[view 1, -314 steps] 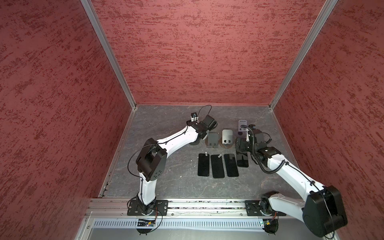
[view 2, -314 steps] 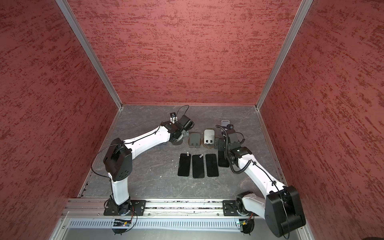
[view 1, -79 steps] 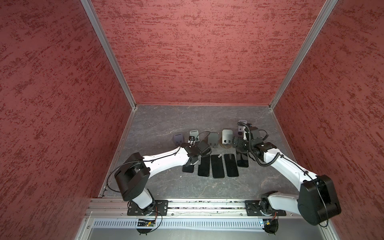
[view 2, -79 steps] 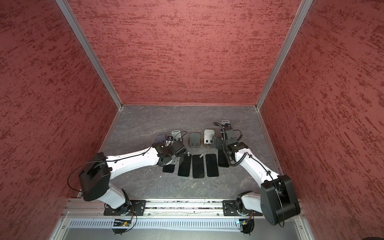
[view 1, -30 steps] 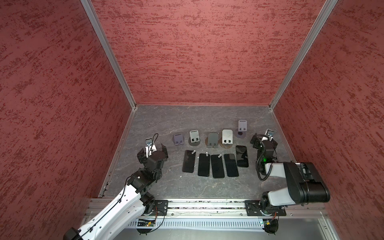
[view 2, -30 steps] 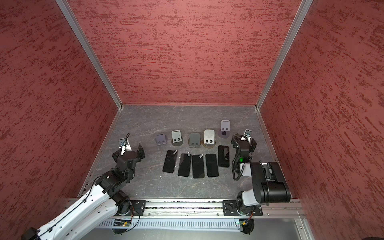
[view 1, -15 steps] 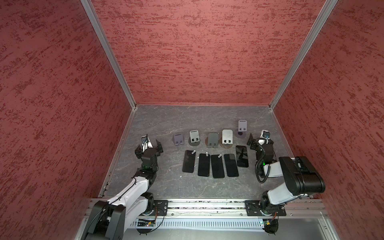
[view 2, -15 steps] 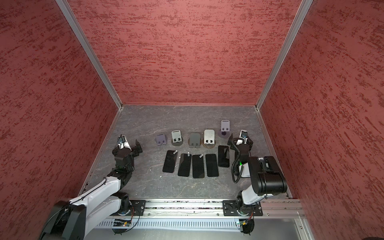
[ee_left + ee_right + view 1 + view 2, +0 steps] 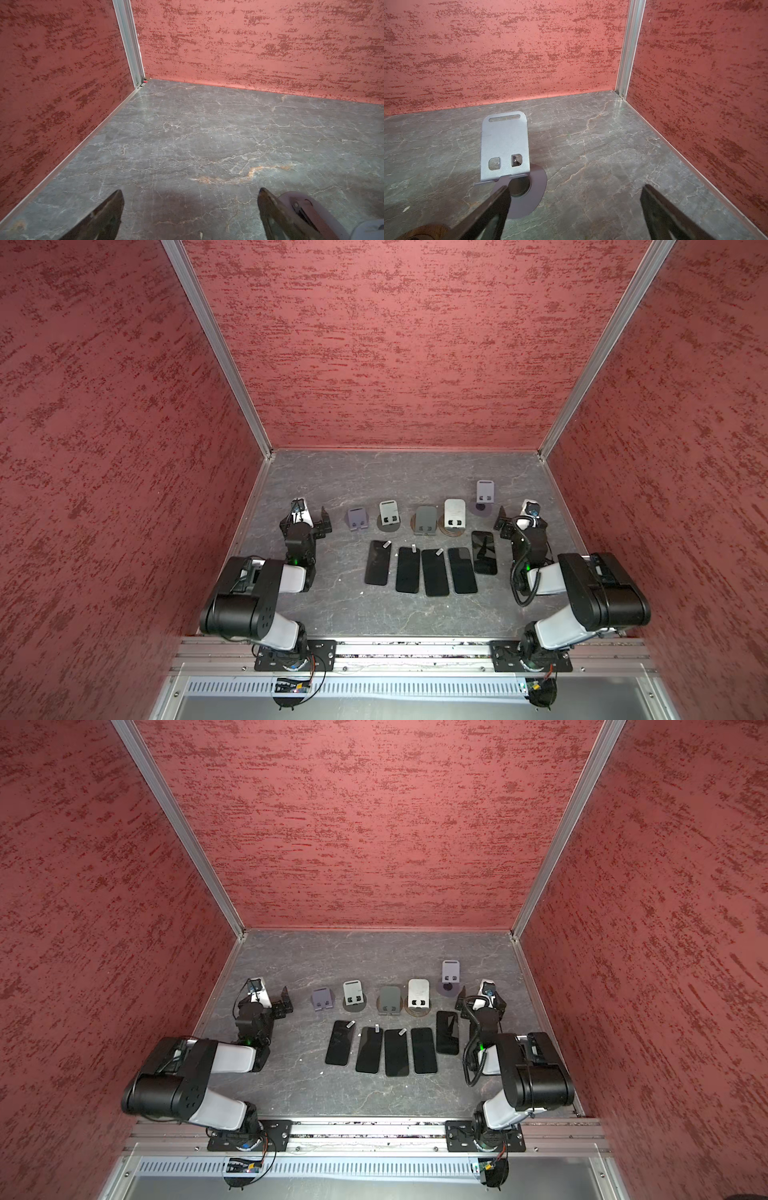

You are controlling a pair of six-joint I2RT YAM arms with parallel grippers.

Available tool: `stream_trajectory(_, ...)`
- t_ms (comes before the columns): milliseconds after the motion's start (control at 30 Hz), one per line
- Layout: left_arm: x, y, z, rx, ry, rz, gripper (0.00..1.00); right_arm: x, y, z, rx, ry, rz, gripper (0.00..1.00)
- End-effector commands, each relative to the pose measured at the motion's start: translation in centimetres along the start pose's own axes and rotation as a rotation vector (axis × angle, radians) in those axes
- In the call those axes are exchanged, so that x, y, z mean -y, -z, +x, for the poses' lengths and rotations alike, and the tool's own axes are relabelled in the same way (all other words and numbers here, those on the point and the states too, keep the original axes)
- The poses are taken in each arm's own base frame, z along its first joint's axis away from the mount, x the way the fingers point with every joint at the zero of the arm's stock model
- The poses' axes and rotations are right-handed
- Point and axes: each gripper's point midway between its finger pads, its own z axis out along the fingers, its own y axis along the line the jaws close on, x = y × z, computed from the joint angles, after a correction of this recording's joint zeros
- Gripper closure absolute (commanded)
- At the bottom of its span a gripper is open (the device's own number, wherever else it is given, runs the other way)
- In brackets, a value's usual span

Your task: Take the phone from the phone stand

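Right wrist view: both fingers [image 9: 662, 212] of the right gripper [image 9: 576, 187] run off the picture's edge, and one covers part of the round base of the tall lilac stand [image 9: 504, 145]. Nearer the camera than that stand, a brown wooden disc [image 9: 425, 231] is cropped to a sliver. Left wrist view: the fingers [image 9: 108, 216] of the left gripper [image 9: 191, 190] are cropped too; one hides part of a purple stand [image 9: 301, 207], at the row's far end from the lilac stand.

Five phones [image 9: 377, 563], apparently five phone stands [image 9: 454, 513], two robot arms [image 9: 293, 577].
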Motion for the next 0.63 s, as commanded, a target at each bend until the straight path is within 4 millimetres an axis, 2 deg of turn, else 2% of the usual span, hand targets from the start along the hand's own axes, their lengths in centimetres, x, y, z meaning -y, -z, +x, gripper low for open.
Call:
stream_trajectory(0, 0.63, -0.94, -1.82, 0.038, 0.009, 0.039, 0.0, -0.23, -0.15, -1.4, 0.049, -0.003, -0.015, 0.01)
stream_trajectory(100, -0.12, -1.46, -1.71, 0.01, 0.049, 0.044, 0.01, -0.2, -0.13, -1.37, 0.049, -0.002, -0.014, 0.01)
stream_trajectory(600, -0.14, -1.43, -1.52, 0.0, 0.051, 0.043, 0.0, -0.28, -0.18, -1.35, 0.047, -0.004, -0.018, 0.01)
